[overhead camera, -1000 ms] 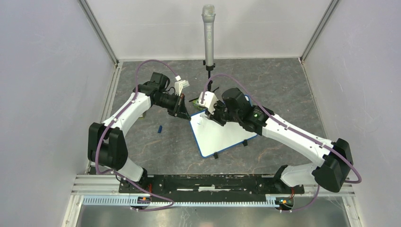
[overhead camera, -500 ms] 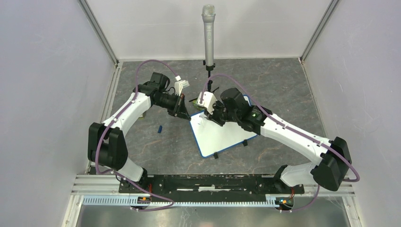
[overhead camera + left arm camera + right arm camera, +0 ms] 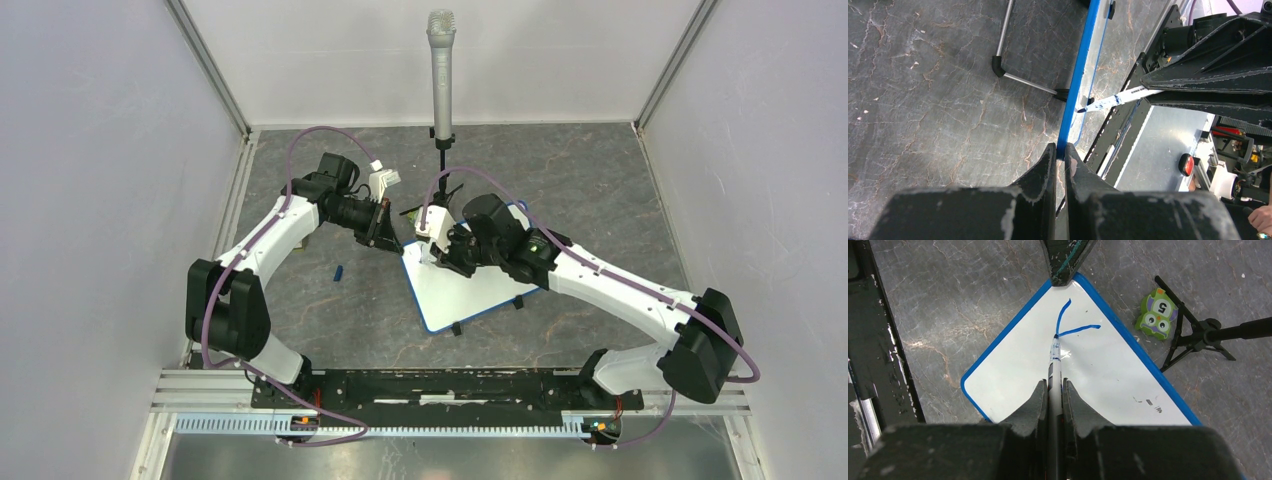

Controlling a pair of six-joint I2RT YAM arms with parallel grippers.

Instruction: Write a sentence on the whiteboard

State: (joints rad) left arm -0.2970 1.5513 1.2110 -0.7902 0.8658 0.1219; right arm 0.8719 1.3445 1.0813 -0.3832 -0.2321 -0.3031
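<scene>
The whiteboard lies near the middle of the counter, turned on the diagonal. Its long axis runs from the near left toward the far right, and one rounded corner points at the far-left corner of the counter. On that end of the whiteboard the sentence so far amounts to two blue strokes meeting in a Y-like fork. The marker points toward that corner, its tip touching the board where the strokes join. The right gripper has both fingers clamped on the marker's barrel, and the right arm reaches in low from the near-right corner, elbow bent. The left gripper pinches the board's thin blue edge at the pointed corner, the left arm arching in from the left edge. From above, the right wrist covers the writing and the board's far end. The left wrist camera sees the board only edge-on. An owl figure marked 5 sits just beside the board's far edge, near a microphone stand.
</scene>
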